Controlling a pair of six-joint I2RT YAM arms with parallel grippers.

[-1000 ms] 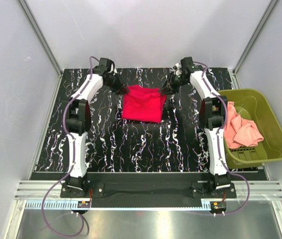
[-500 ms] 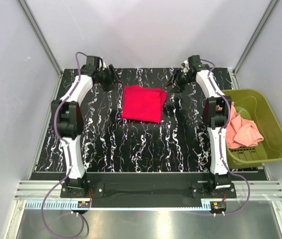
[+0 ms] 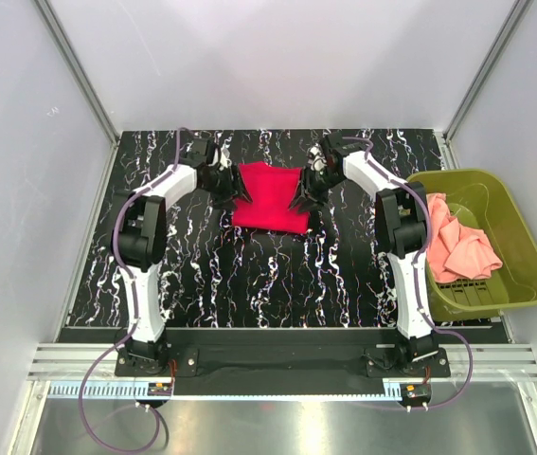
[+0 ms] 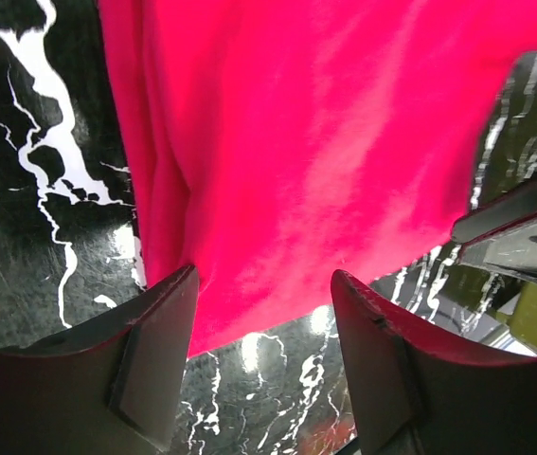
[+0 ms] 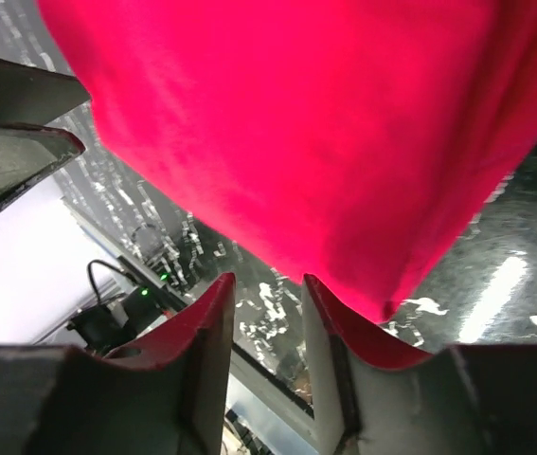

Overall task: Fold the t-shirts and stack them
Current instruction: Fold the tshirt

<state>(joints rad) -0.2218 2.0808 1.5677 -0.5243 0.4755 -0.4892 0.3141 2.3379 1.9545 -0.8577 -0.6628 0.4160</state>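
The left gripper (image 4: 260, 284) stands with its jaws wide apart and nothing pinched. The edge of the folded red t-shirt (image 4: 325, 142) lies just between its 2 fingertips. The right gripper (image 5: 265, 289) is also apart, by a narrower gap, and empty, its tips at the shirt's opposite edge. From above, the shirt lies flat on the far middle of the black marbled table (image 3: 249, 275) with 1 gripper at each side. The pink t-shirt (image 3: 457, 246) lies crumpled in the green basket (image 3: 514, 232) at the right.
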